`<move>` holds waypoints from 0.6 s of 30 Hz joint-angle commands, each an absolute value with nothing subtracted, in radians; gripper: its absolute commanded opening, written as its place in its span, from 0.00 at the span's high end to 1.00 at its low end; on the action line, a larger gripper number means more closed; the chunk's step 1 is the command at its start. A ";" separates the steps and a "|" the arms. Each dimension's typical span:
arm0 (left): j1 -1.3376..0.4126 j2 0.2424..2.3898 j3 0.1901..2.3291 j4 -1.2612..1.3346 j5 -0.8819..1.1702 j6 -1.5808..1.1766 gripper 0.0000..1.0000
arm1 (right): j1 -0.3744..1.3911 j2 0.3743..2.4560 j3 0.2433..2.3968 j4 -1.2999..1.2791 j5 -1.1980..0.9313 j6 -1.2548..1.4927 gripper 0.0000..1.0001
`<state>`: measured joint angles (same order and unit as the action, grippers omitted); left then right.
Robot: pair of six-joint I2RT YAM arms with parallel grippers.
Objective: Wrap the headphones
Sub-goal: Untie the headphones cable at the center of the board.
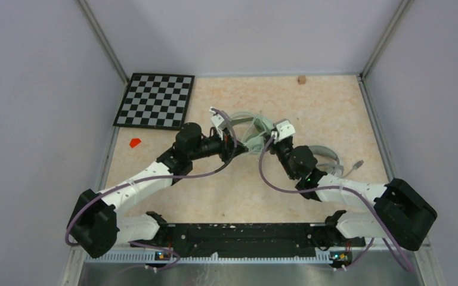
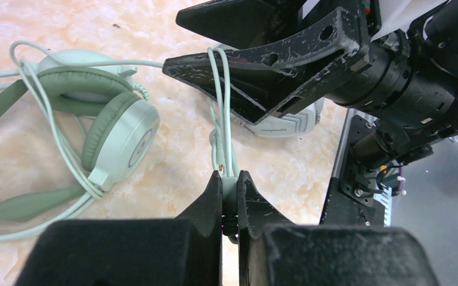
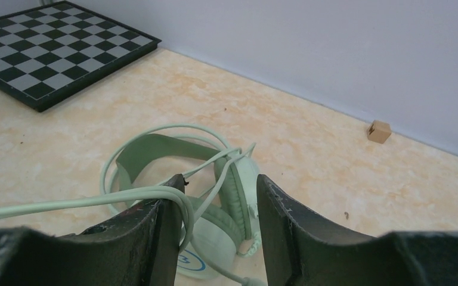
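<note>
The mint-green headphones [image 1: 253, 128] lie mid-table, also in the left wrist view [image 2: 110, 122] and the right wrist view [image 3: 232, 196]. My left gripper [image 1: 231, 142] [image 2: 231, 174] is shut on the plug end of the pale-green cable [image 2: 220, 95]. The cable runs up and loops over one finger of my right gripper [image 1: 272, 140] [image 3: 220, 179], whose jaws stand open just above the green ear cups. The cable [image 3: 95, 199] drapes over its left finger. The white headset [image 1: 329, 158] [image 2: 286, 122] lies under the right arm, mostly hidden.
A chessboard [image 1: 155, 100] [image 3: 53, 47] lies at the back left. A small red piece [image 1: 135, 142] sits near the left edge. A small brown cube [image 1: 302, 79] [image 3: 379, 131] sits by the back wall. Walls enclose the table on three sides.
</note>
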<state>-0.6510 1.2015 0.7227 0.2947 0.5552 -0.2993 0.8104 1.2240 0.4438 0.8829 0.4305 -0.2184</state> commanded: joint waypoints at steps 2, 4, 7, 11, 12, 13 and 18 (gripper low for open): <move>-0.655 1.154 0.716 0.104 0.550 -0.257 1.00 | 0.700 1.178 0.518 0.823 0.545 -0.129 0.55; -0.655 1.161 0.721 0.088 0.532 -0.248 1.00 | 0.700 1.143 0.535 0.764 0.445 -0.119 0.53; -0.656 1.174 0.720 0.095 0.532 -0.242 1.00 | 0.700 1.099 0.573 0.625 0.295 -0.086 0.45; -0.655 1.206 0.718 0.113 0.547 -0.247 1.00 | 0.699 1.054 0.574 0.594 0.381 -0.039 0.49; -0.655 1.212 0.715 0.119 0.554 -0.252 1.00 | 0.696 1.046 0.561 0.617 0.431 -0.040 0.50; -0.655 1.215 0.709 0.125 0.556 -0.259 1.00 | 0.690 1.042 0.558 0.633 0.465 -0.043 0.50; -0.655 1.199 0.684 0.115 0.525 -0.243 1.00 | 0.631 1.008 0.641 0.477 0.336 0.073 0.41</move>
